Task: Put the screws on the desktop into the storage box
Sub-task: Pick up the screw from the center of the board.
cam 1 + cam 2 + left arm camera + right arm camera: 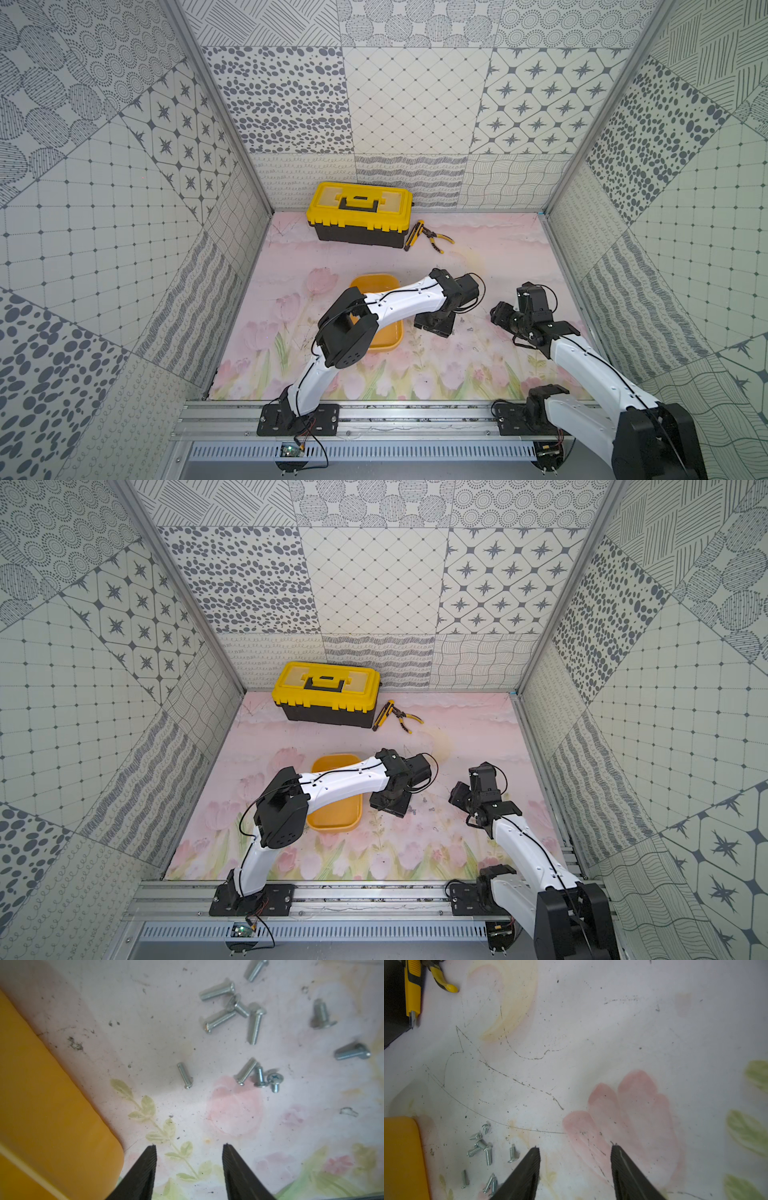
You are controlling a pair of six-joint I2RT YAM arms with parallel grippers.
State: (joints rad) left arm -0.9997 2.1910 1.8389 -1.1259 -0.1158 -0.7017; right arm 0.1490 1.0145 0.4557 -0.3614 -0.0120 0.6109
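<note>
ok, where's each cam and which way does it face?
Both top views: high behind the left arm and right arm, looking down on both and the desktop.
Left wrist: on left arm, facing down past the open left tool at screws beside the storage box.
Right wrist: on right arm, facing down past the open right tool at the desktop.
Shared: both wrist views show the screws and storage box.

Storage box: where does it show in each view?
Both top views: box centre, partly under the left arm.
Left wrist: box large, beside the left gripper.
Right wrist: only a box corner, left of the screws.
Shared landmark: the screws beside it.
</note>
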